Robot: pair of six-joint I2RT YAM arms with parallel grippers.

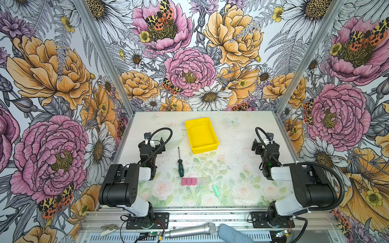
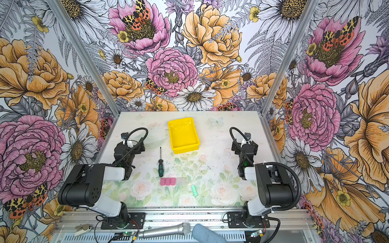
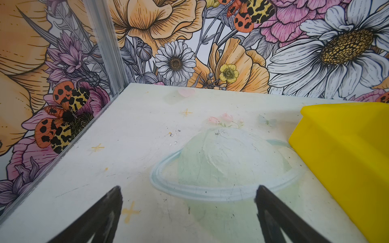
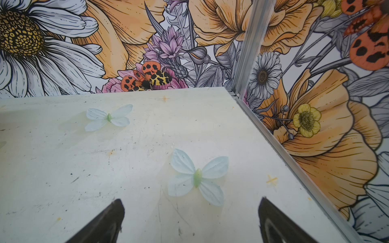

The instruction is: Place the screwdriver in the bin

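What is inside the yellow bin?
The bin shows only bare yellow floor in both top views; the screwdriver lies outside it. Its near wall hides a thin floor strip.

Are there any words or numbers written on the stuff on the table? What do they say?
None can be read. The screwdriver, the bin, the pink-and-clear box, the mint-green strip and the microphone show no letters, numbers or logos at this size. The walls and table carry flowers, moths, butterflies, a ringed planet and small stars.

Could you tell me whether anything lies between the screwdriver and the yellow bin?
Nothing visible does: only bare tabletop separates the screwdriver from the yellow bin; the pink segmented box lies beyond its handle end.
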